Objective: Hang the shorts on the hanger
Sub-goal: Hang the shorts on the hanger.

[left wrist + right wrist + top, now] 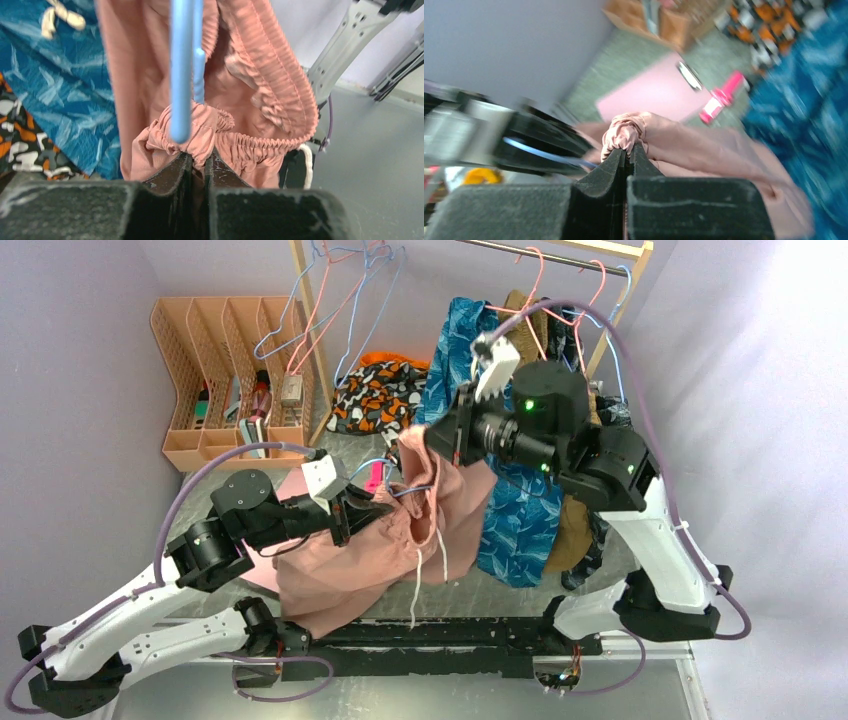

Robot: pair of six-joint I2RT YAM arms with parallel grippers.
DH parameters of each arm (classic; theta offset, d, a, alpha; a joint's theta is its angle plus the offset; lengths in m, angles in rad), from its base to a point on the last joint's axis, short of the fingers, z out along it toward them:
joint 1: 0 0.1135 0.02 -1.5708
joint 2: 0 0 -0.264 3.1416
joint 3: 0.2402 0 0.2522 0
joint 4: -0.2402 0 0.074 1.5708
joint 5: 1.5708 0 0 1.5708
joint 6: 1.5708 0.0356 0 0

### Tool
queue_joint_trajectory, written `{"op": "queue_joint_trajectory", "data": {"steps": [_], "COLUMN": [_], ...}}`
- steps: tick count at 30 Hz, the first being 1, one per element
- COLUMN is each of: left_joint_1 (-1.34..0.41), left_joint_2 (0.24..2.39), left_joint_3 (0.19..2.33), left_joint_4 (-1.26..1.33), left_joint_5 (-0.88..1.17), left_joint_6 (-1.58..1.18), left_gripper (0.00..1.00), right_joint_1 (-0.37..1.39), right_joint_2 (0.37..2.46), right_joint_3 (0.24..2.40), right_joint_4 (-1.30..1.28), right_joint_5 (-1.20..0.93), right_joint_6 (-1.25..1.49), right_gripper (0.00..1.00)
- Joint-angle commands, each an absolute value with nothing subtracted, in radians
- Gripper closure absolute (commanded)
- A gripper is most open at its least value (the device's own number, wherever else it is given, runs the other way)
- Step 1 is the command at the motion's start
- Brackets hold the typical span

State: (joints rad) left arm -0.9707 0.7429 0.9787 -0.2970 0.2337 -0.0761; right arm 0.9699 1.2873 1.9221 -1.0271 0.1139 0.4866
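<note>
From above, the shorts (390,550) hung over the bench (470,602) between the left claw (348,512) and the right claw (428,435). At the left wrist, that claw pinched the waistband (270,145), with the hanger (180,75) just above its tips. At the right wrist, that claw pinched bunched waistband too.

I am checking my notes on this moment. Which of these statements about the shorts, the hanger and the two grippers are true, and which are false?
1. The right gripper is shut on a bunched part of the shorts. True.
2. The left gripper is open and holds nothing. False: it is shut on the shorts too, at the gathered edge.
3. The shorts lie spread out flat. False: they hang bunched from both grippers.
4. In the left wrist view, the hanger crosses in front of the shorts. True.
</note>
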Motion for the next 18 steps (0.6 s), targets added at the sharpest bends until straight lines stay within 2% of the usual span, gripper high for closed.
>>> {"op": "queue_joint_trajectory", "data": {"steps": [1,3,4,7,9,13,18], "left_joint_1": [-0.973,-0.973,-0.973,-0.973,-0.973,-0.973,-0.973], "left_joint_2": [0.736,0.712,0.698,0.644,0.594,0.522,0.551], "left_joint_3": [1.014,1.020,1.012,0.959,0.906,0.802,0.783], "left_joint_4": [-0.023,-0.007,-0.002,-0.001,0.007,0.067,0.099], "left_joint_5": [0.285,0.235,0.207,0.075,-0.003,-0.085,-0.088], "left_joint_6": [-0.104,-0.103,-0.103,-0.109,-0.131,-0.174,-0.172], "left_gripper": [0.93,0.93,0.93,0.93,0.93,0.93,0.93], "right_joint_1": [0.970,0.969,0.969,0.969,0.969,0.969,0.970], "right_joint_2": [1.340,1.322,1.308,1.314,1.327,1.303,1.356], "right_joint_3": [2.207,2.205,2.178,2.122,2.050,1.863,1.942], "right_joint_4": [-0.842,-0.781,-0.777,-0.895,-0.959,-0.950,-0.968], "right_joint_5": [-0.109,-0.073,0.011,0.257,0.346,0.358,0.283], "right_joint_6": [0.456,0.470,0.477,0.503,0.520,0.547,0.535], "right_gripper": [1.00,1.00,1.00,1.00,1.00,1.00,1.00]}}
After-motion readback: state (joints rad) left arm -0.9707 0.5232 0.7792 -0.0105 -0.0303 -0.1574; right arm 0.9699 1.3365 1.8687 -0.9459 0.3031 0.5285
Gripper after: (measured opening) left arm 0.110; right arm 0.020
